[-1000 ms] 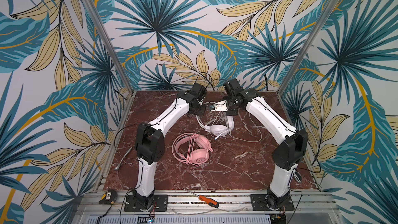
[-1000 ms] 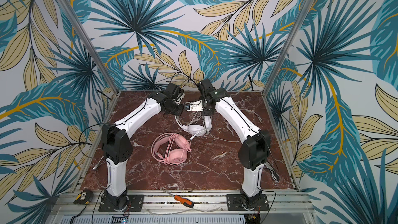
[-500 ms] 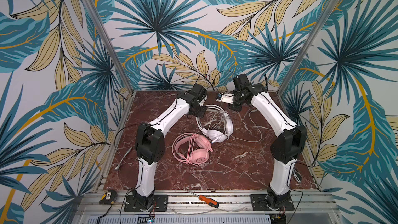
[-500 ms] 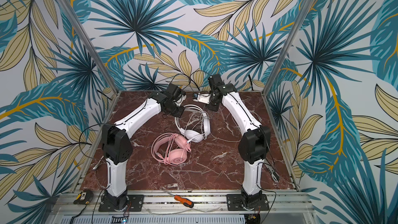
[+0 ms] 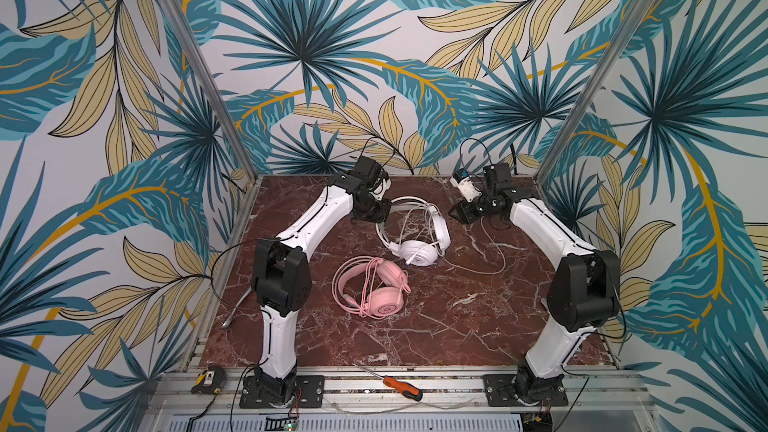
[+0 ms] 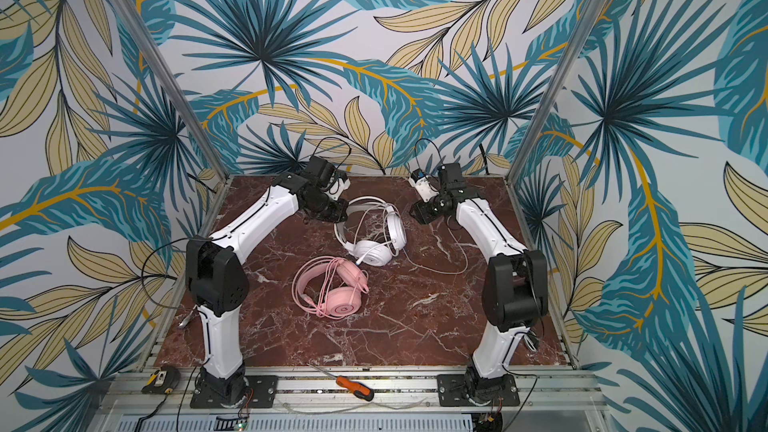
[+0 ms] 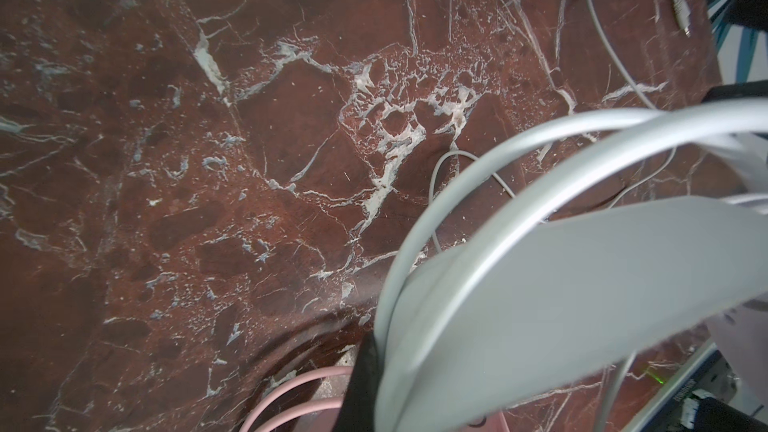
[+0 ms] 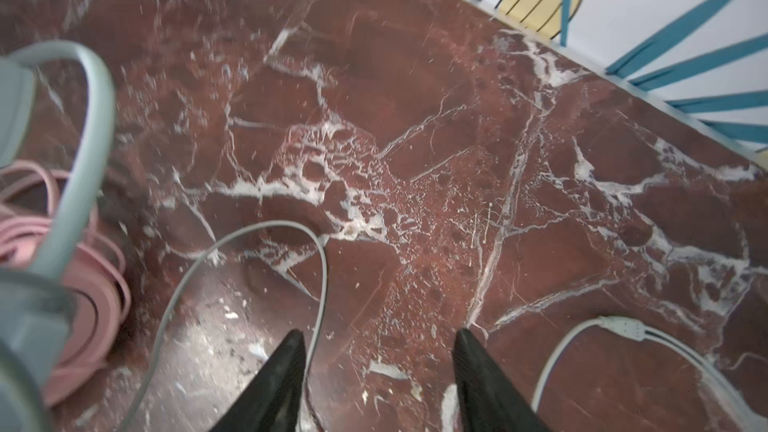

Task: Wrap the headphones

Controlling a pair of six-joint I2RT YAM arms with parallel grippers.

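The white headphones (image 5: 419, 238) (image 6: 374, 249) lie at the back middle of the table, one earcup flat. My left gripper (image 5: 376, 216) (image 6: 338, 216) is shut on their headband (image 7: 582, 284), with turns of white cable across it. My right gripper (image 5: 459, 214) (image 6: 417, 214) stands open to their right, above the marble, holding nothing. In the right wrist view a loose white cable (image 8: 249, 234) runs beside one finger of the right gripper (image 8: 380, 338). That cable (image 5: 494, 259) trails in a loop on the table. The pink headphones (image 5: 374, 292) (image 6: 332, 288) lie nearer the front, cable wound round them.
An orange-handled screwdriver (image 5: 401, 386) and a yellow tape measure (image 5: 208, 380) lie on the metal front rail. The patterned back wall (image 8: 665, 14) stands close behind my right gripper. The white cable's plug end (image 7: 681, 6) lies near the table's edge.
My right gripper has drawn away from the left one, moving right and slightly to the front, and has opened. The white cable it was at now lies loose. The left gripper has stayed shut on the headband.
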